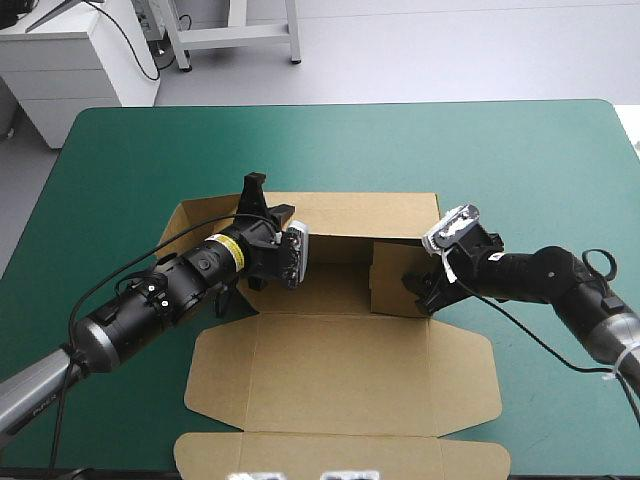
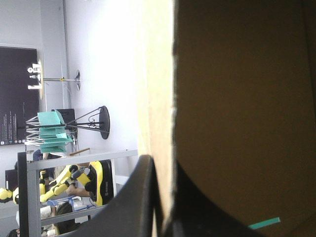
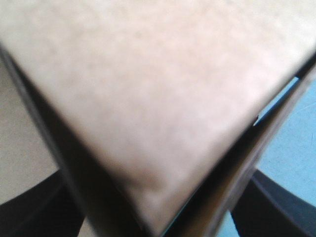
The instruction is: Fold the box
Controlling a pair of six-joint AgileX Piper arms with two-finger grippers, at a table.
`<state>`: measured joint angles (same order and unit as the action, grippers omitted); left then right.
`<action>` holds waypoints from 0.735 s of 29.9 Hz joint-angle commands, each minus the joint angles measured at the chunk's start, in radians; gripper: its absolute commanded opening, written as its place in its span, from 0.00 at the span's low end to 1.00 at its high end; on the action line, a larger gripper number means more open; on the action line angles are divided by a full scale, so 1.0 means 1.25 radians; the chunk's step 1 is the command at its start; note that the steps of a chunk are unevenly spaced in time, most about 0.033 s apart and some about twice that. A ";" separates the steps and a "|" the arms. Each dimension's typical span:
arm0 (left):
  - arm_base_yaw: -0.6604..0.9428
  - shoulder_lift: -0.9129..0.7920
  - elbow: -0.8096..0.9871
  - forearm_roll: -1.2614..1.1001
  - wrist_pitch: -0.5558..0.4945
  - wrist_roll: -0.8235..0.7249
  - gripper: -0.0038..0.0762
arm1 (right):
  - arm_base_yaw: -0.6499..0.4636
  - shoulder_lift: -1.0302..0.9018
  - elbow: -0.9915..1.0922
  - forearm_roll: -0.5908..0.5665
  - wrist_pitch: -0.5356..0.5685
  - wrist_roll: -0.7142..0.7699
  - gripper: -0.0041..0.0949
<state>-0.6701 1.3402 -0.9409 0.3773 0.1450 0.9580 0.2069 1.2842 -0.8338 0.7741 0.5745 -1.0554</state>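
While the lid of the brown cut-board box lies flat across the lower centre on the teal-green table cover, my right black fin-fingered gripper stands wide astride the right wall's flap, ready to tuck it, I judge. Farther up, left of centre, my left gripper pinches the far wall between nearly closed fingers, bracing it upright.

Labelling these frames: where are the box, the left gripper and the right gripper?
box [image 1: 340,375]: high view, on the flat lid panel.
left gripper [image 2: 163,163]: left wrist view, midway between its fingertips.
right gripper [image 1: 422,292]: high view, its end at the right wall.
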 commanded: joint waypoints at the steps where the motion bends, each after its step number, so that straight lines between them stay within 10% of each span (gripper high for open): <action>1: -0.022 0.000 -0.003 -0.031 0.040 -0.041 0.04 | 0.001 -0.019 -0.021 0.019 -0.020 0.007 0.72; 6: -0.022 0.000 -0.003 -0.031 0.040 -0.041 0.04 | 0.001 -0.019 -0.021 0.019 -0.020 0.024 0.62; 16: -0.022 0.000 -0.003 -0.031 0.040 -0.041 0.04 | 0.001 -0.019 -0.021 0.019 0.029 0.042 0.03; 22: -0.022 0.000 -0.003 -0.037 0.043 -0.037 0.04 | 0.001 -0.019 -0.021 0.024 0.059 0.017 0.02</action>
<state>-0.6732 1.3402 -0.9420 0.3890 0.1466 0.9258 0.1965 1.2810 -0.8338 0.7396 0.5508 -0.9902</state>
